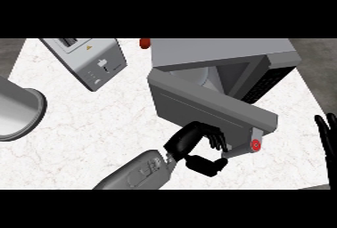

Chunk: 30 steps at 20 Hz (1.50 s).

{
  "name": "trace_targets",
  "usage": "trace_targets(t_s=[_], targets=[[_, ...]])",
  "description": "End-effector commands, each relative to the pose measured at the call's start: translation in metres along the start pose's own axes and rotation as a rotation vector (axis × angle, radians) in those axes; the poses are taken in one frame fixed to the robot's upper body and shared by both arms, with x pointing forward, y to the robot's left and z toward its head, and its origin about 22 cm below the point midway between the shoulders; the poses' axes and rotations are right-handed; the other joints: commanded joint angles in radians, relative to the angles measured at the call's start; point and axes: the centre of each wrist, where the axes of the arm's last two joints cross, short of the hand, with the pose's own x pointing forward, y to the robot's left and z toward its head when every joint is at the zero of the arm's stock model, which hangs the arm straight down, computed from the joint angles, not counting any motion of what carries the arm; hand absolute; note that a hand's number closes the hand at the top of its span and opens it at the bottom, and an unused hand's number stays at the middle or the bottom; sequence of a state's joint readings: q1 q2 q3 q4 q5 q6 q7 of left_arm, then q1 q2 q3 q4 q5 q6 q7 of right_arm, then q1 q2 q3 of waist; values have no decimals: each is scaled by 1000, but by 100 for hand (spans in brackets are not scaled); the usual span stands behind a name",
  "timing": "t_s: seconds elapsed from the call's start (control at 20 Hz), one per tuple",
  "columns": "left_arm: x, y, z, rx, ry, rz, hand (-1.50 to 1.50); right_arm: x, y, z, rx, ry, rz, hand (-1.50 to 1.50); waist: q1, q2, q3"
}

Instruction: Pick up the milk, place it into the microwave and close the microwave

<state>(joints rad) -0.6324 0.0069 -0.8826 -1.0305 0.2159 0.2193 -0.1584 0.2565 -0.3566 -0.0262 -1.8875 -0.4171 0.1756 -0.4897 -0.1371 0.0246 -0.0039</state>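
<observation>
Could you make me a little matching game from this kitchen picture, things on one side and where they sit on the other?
Things:
1. toaster
2. microwave
3. left hand
4. right hand

Places:
A. at the view's right edge, fingers up
B. upper left of the counter
C. against the microwave door
D. upper right, door swung partly open

Pairs: 1-B, 2-D, 3-C, 4-A

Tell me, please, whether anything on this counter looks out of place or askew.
Nothing looks spilled or damaged. The microwave sits at an angle, its door partly open, with the left hand at the door's edge. No milk shows.
</observation>
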Motion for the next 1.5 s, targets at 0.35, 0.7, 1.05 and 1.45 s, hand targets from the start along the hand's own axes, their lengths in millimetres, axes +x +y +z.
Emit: trace_targets(t_s=[0.35, 0.7, 1.05, 1.45], targets=[[41, 26, -39, 122, -156, 100, 150, 29, 11, -32, 182, -64, -57, -150, -126, 22, -2], [55, 37, -55, 171, -158, 83, 150, 38, 10, -44, 211, -73, -80, -150, -175, 34, 1], [63, 46, -66, 233, -149, 79, 150, 49, 11, -49, 258, -59, -98, -150, -223, 40, 2], [70, 56, -74, 287, -141, 92, 150, 59, 8, -59, 295, -68, -100, -150, -268, 55, 3]])
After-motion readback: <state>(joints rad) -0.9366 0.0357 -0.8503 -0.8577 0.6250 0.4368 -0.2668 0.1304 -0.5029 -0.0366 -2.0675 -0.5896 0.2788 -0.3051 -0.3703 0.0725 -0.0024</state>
